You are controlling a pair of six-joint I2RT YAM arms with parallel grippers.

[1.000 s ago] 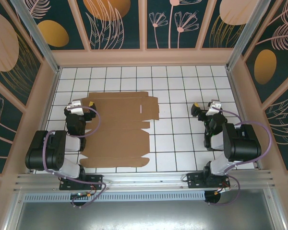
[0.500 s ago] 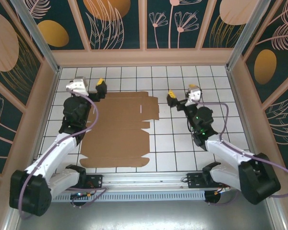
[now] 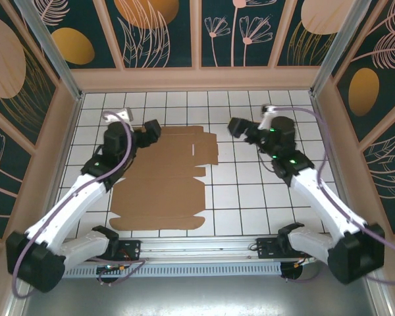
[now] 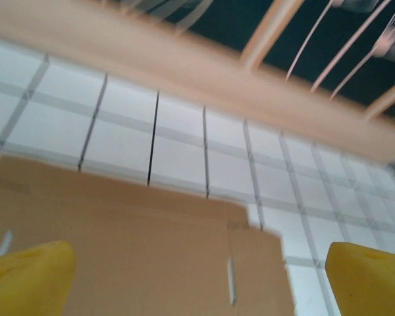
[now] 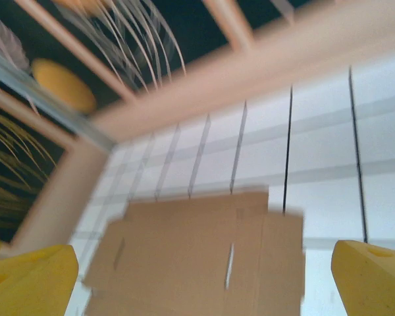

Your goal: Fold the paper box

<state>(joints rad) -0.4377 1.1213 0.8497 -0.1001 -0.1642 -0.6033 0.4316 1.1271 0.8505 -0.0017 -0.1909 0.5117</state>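
A: Paper box (image 3: 161,191): flat sheet, left of centre on the table (image 3: 250,191) in the overhead frame. No flap raised. Approach step, I'd say.

B: Agreed. Left gripper (image 3: 148,131) over the sheet's upper-left corner, right gripper (image 3: 240,128) just off its upper-right edge, above bare tiles. Both sets of fingers (image 4: 27,276) spread wide, nothing between.

A: Next move wants them lower, catching an edge flap and turning it up along a crease.

B: Left arm (image 3: 72,197) covers the sheet's left edge. Wrist views blurred, creases faint. Height above the cardboard: well clear.
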